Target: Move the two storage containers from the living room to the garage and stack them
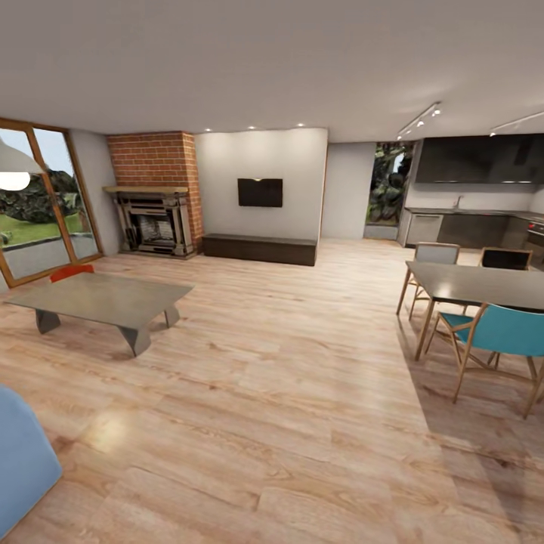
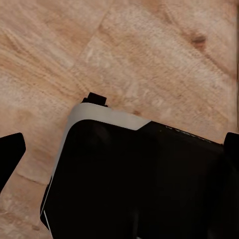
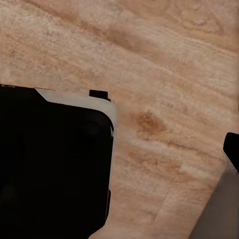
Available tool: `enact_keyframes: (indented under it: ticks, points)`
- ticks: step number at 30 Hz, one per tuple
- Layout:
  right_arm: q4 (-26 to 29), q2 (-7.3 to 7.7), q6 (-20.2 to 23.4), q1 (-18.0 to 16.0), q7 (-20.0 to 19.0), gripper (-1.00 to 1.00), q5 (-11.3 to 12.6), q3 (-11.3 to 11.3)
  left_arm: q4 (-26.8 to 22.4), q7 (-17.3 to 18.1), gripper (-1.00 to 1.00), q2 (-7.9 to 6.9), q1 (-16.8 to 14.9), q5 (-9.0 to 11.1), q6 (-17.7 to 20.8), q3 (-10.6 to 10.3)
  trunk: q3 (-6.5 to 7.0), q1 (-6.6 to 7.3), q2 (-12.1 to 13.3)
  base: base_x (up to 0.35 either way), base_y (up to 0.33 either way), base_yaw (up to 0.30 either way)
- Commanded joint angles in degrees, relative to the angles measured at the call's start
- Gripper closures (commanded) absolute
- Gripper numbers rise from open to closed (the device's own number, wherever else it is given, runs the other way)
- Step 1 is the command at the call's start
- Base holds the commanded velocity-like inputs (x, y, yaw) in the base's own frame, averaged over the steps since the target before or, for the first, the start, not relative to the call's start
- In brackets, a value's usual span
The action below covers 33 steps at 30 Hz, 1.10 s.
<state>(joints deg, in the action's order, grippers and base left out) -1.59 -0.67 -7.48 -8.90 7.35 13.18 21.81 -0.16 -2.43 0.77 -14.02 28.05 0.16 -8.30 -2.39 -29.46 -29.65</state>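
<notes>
Container: one red-orange storage container [image 1: 72, 271] peeks from behind the coffee table [image 1: 106, 296], far side, by the glass doors [image 1: 45, 200].
Tools: aperture cannot be told; both wrist views face plank floor [image 2: 149, 55].

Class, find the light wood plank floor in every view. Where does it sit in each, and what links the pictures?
Head view: the light wood plank floor spreads across the lower half, under the grey low table.
Left wrist view: planks lie behind a black, white-rimmed body.
Right wrist view: planks lie behind a similar body.
Shared landmark: the knotted wood grain.
</notes>
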Motion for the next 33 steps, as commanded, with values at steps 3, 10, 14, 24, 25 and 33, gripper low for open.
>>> enact_keyframes:
  ticks: [3,10,14,24,25,33]
  points:
    - [-0.17,-0.04,-0.34,-0.07,0.08,-1.00,0.54,0.44,-0.02,-0.21,-1.00,0.02,-0.04,0.39,0.02,-0.49,-0.11,-0.05,-0.09,0.322,0.000,0.000]
    - [-0.17,-0.03,-0.33,-0.06,0.09,-1.00,0.55,0.42,-0.02,-0.21,-1.00,0.02,-0.04,0.30,0.02,-0.49,-0.11,-0.05,-0.09,0.322,0.000,0.000]
    - [-0.17,-0.03,-0.32,-0.06,0.10,-1.00,0.56,0.46,-0.02,-0.21,-1.00,0.02,-0.04,0.33,0.02,-0.49,-0.11,-0.05,-0.09,0.322,0.000,0.000]
    - [-0.17,-0.03,-0.33,-0.06,0.09,-1.00,0.57,0.42,-0.02,-0.21,-1.00,0.02,-0.04,0.34,-0.04,-0.49,-0.11,-0.05,-0.09,0.322,0.000,0.000]
    - [-0.17,-0.03,-0.33,-0.06,0.09,-1.00,0.56,0.42,-0.02,-0.21,-1.00,0.02,-0.04,0.34,-0.03,-0.49,-0.11,-0.05,-0.09,0.322,0.000,0.000]
    - [-0.17,-0.03,-0.34,-0.06,0.11,-1.00,0.59,0.42,-0.02,-0.21,-1.00,0.01,-0.04,0.34,-0.03,-0.49,-0.11,-0.05,-0.09,0.322,0.000,0.000]
